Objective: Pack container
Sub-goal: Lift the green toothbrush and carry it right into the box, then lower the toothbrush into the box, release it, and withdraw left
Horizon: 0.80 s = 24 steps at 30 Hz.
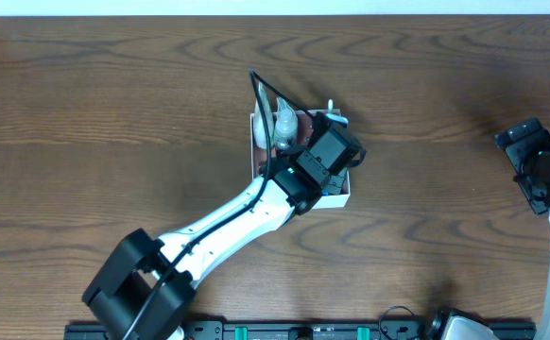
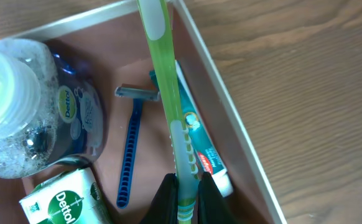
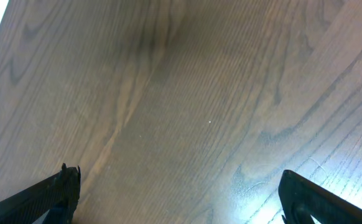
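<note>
The container [image 1: 254,127] is a shallow white box with a pinkish-brown bottom [image 2: 150,149], in the middle of the table. My left gripper [image 2: 187,193] is shut on a green toothbrush [image 2: 162,68] and holds it over the box's right side. Inside lie a blue razor [image 2: 130,152], a toothpaste tube [image 2: 203,149], a clear Dettol bottle [image 2: 25,106] and a green Dettol soap bar [image 2: 60,199]. In the overhead view the left arm [image 1: 327,156] covers most of the box. My right gripper [image 3: 178,193] is open and empty over bare wood at the far right [image 1: 540,161].
The box's right wall [image 2: 231,118] runs just beside the toothbrush. Dark wooden table [image 1: 114,113] lies all round the box. A black rail [image 1: 303,331] runs along the front edge.
</note>
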### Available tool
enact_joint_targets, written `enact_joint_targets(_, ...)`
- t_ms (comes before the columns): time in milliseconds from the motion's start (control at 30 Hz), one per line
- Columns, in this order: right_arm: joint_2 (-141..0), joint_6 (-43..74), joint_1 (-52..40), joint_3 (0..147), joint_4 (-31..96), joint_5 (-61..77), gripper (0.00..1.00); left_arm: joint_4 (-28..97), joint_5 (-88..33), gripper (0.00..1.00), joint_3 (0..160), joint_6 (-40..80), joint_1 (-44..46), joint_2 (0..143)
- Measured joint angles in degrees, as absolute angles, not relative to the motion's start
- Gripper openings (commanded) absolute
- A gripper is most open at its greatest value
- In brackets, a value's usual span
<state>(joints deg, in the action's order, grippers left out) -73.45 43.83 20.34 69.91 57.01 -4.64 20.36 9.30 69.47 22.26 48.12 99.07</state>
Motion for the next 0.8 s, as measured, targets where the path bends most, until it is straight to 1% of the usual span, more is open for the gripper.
enact_joint_targets(600, -73.5, 43.8, 20.3, 69.9, 57.0, -4.6, 0.99, 21.6, 9.7, 0.06, 69.5, 24.6, 48.1, 101.6)
enact_joint_targets(667, -73.5, 43.8, 20.3, 69.9, 57.0, -4.7, 0.99, 21.6, 9.9, 0.07, 69.5, 24.7, 48.1, 101.6)
enact_joint_targets(733, -73.5, 43.8, 20.3, 69.9, 57.0, -4.7, 0.99, 21.6, 9.9, 0.11, 69.5, 24.6, 48.1, 101.6)
enact_joint_targets(800, -73.5, 43.8, 20.3, 69.9, 57.0, -4.6, 0.99, 21.6, 9.9, 0.12, 69.5, 24.8, 48.1, 101.6)
